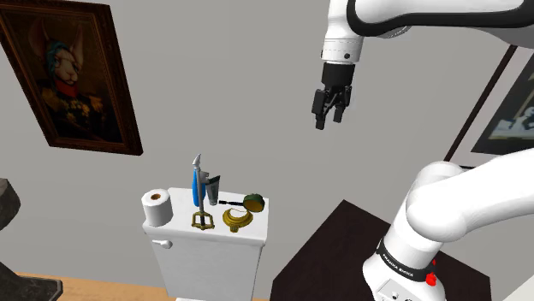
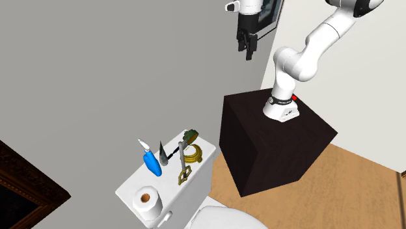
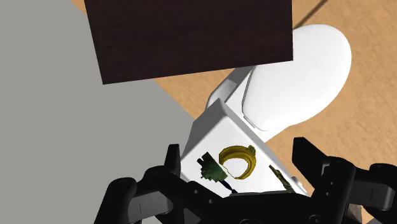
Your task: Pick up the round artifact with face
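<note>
The round artifact is a small gold ring-shaped piece lying on the white toilet tank lid, at the end toward the shoulder view's right. Next to it lies a green piece with a black handle. From the other side, the artifact and green piece sit at the tank's end nearest the dark stand. My gripper hangs high above and off to the side of the tank, open, with nothing between its fingers. From the wrist, the artifact and green piece lie far below between the spread fingers.
Also on the tank are a toilet paper roll, a blue bottle and a gold key-like ornament. The toilet's lid is down. The dark stand box stands close beside the toilet. A framed portrait hangs on the wall.
</note>
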You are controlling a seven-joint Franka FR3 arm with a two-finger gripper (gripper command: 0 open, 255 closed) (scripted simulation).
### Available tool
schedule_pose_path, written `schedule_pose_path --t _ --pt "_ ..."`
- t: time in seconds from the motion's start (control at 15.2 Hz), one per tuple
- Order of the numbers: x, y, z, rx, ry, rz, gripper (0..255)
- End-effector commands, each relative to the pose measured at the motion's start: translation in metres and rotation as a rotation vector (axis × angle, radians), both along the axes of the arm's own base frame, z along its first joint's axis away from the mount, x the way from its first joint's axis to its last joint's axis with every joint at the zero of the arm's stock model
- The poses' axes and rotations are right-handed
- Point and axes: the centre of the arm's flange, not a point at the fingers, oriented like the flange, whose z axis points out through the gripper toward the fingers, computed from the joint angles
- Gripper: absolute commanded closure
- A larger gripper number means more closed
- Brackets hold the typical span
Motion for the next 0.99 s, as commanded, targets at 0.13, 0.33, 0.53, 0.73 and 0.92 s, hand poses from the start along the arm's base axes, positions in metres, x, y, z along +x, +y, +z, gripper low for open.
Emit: schedule_pose_path --t 0.13,0.33,0.53,0.73,0.92 --pt "0.013 0.005 -0.023 -0.017 -0.001 0.007 0" --pt "0.033 0.011 -0.057 -0.043 -0.003 0.018 0" --pt "0.053 0.017 -0.091 -0.068 -0.004 0.029 0" --pt "0.073 0.022 -0.125 -0.094 -0.006 0.04 0" --pt "0.092 0.027 -0.16 -0.119 -0.007 0.05 0"
